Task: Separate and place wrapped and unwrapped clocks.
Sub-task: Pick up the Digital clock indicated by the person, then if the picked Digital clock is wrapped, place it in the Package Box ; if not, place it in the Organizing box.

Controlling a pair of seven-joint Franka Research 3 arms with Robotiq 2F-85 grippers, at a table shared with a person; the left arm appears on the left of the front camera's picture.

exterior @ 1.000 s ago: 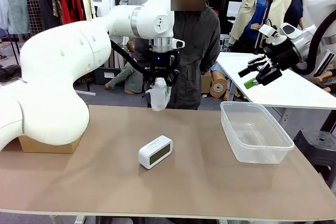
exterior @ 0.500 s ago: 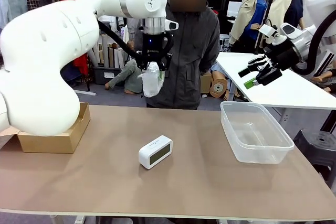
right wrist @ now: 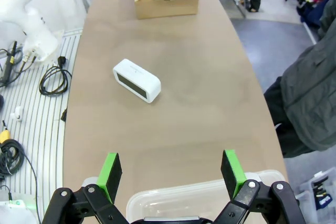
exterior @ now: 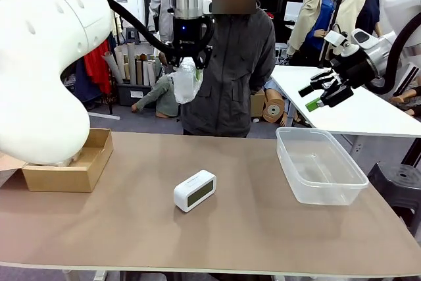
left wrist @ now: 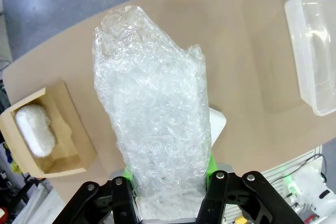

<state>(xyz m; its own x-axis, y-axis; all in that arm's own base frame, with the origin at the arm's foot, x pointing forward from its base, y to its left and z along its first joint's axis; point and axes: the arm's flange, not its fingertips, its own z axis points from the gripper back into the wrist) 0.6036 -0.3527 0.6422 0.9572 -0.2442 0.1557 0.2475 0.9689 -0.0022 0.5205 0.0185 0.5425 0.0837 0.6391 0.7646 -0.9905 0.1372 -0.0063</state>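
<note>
Bare white clock (exterior: 195, 190) lies near the middle of the desk (exterior: 250, 235), with the clear tub (exterior: 320, 166) well apart on the right. The cardboard box (exterior: 66, 177) sits at the left edge, one wrapped bundle (left wrist: 34, 129) inside it. The left gripper (exterior: 187, 64) hangs high over the middle of the desk, pinching one end of a second wrapped bundle (exterior: 185, 85) that dangles clear of the desk; the right gripper (right wrist: 171, 174) hovers above the tub's end, fingers spread wide.
</note>
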